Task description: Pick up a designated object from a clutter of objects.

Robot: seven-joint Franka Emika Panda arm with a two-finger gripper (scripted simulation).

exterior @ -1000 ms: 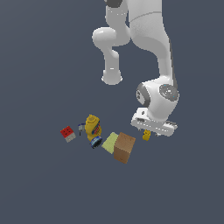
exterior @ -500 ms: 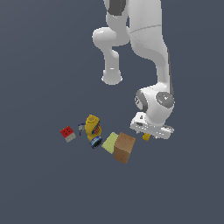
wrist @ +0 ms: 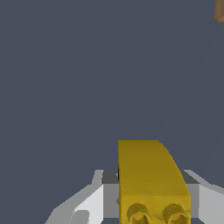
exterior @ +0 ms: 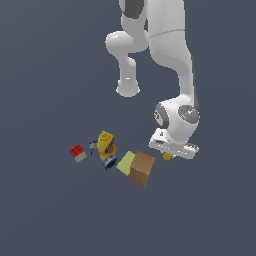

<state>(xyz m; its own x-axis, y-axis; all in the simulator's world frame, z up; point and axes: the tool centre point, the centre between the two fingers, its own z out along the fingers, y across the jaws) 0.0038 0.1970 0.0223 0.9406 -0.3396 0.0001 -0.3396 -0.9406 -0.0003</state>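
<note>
Fingers of the gripper bracket the yellow item in the wrist view, pale prongs showing on either side of it with dark pads against its flanks, so the grip reads as clamped on the piece; two round studs mark the item's near face; its upper surface slopes away to a squared far edge.

Seen from the exterior view, the yellow item peeks out just below the arm's white hand, near the tabletop, though whether it touches the surface cannot be told; the gripper sits low over the scene, just to the exterior view's right of the brown box.

Clutter lies in a loose row toward the exterior view's left: the brown box touching the green block; beside that the yellow bottle with blue parts, tipped on its side; farther out, well apart from the item, the red-and-white cube.

At one corner of the wrist view, a sliver of the brown box shows against the grey tabletop.
</note>
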